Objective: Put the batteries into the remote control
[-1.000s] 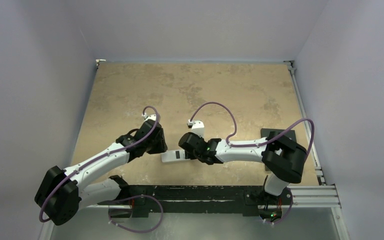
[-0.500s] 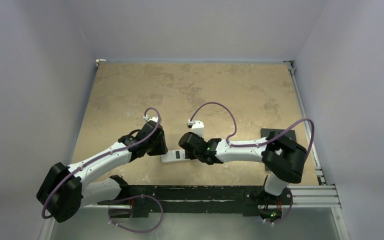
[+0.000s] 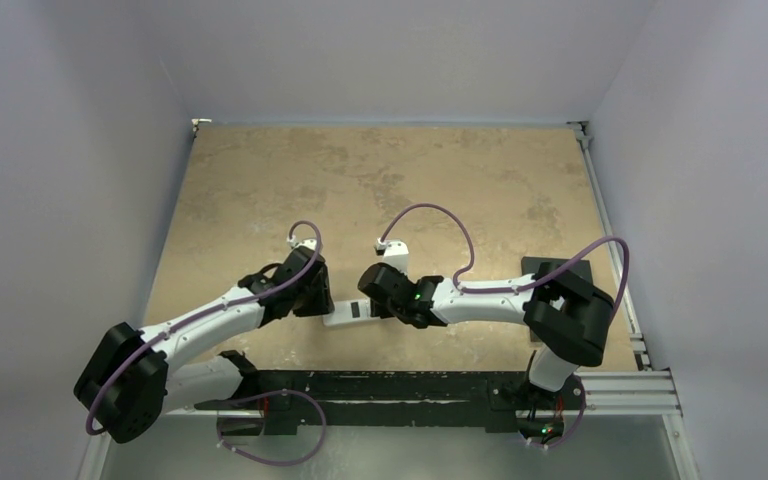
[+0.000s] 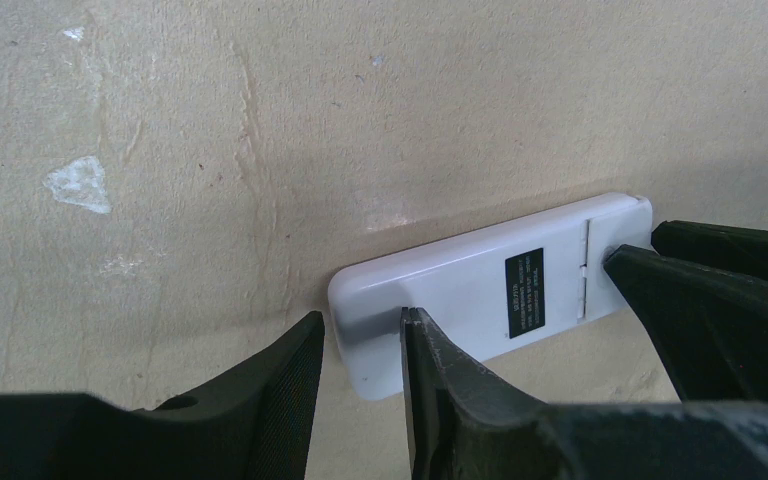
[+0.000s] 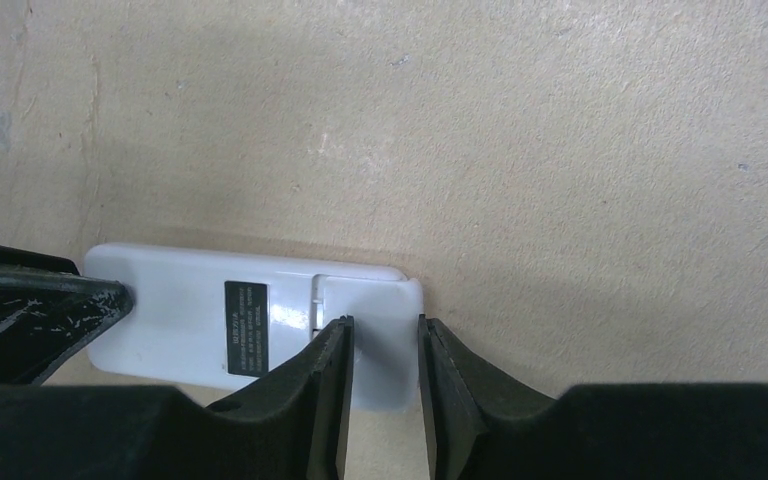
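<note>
From above, the remote control (image 3: 345,313) lies white back up (dark label showing) on the table (image 3: 380,180). Left wrist: the left gripper (image 4: 360,318) stands slightly parted over one end. Right wrist: the right gripper (image 5: 384,322) brackets the cover end; whether it pinches is unclear.

Worktop (image 3: 380,170): tan, mottled, stone-like, with paler patches | back wall (image 3: 390,55), left wall (image 3: 55,200), right wall (image 3: 725,200): plain pale lavender-grey, enclosing the worktop on three sides | metal rail (image 3: 603,215): silver, along the right edge | dark bar (image 3: 410,387): along the near edge | light: soft, even, shadows faint.
</note>
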Available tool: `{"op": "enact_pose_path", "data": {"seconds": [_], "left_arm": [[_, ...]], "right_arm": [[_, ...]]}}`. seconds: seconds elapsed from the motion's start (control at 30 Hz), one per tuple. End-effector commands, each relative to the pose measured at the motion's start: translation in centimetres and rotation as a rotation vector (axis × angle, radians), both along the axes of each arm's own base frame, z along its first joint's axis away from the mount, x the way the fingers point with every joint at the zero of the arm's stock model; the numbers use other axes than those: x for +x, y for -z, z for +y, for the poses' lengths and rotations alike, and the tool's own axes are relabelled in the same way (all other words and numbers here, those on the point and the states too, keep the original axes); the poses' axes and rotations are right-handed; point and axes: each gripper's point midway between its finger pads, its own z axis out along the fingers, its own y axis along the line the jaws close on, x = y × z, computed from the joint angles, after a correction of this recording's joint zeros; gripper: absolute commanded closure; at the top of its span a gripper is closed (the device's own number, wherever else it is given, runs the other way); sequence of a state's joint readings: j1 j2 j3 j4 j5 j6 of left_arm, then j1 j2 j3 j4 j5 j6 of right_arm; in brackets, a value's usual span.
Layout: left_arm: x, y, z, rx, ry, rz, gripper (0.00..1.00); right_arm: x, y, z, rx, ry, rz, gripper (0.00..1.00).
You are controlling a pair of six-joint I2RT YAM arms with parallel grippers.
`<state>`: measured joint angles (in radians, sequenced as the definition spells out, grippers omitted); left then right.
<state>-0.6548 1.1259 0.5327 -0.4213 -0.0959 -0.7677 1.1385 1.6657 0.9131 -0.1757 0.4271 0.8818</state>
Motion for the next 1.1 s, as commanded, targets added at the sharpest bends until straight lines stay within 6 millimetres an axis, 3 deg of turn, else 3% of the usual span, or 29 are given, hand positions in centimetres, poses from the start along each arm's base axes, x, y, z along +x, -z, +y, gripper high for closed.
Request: {"op": "enact_pose_path", "data": {"seconds": [0.0, 0.47, 1.07], "left_arm": [[0.2, 0.0, -0.6, -0.040, -0.009, -0.007, 0.66], [-0.1, 0.9, -0.9, -0.050, 0.005, 0.016, 0.66], [0.1, 0.4, -1.4, -0.078, 0.009, 0.009, 0.67]], "right_arm": [[0.0, -0.6, 0.6, 0.043, -0.002, -0.003, 0.64], [-0.8, -0.2, 1.4, 0.071, -0.051, 0.025, 0.66], [-1.7, -0.2, 2.1, 0.035, -0.074, 0.008, 0.68]]}}
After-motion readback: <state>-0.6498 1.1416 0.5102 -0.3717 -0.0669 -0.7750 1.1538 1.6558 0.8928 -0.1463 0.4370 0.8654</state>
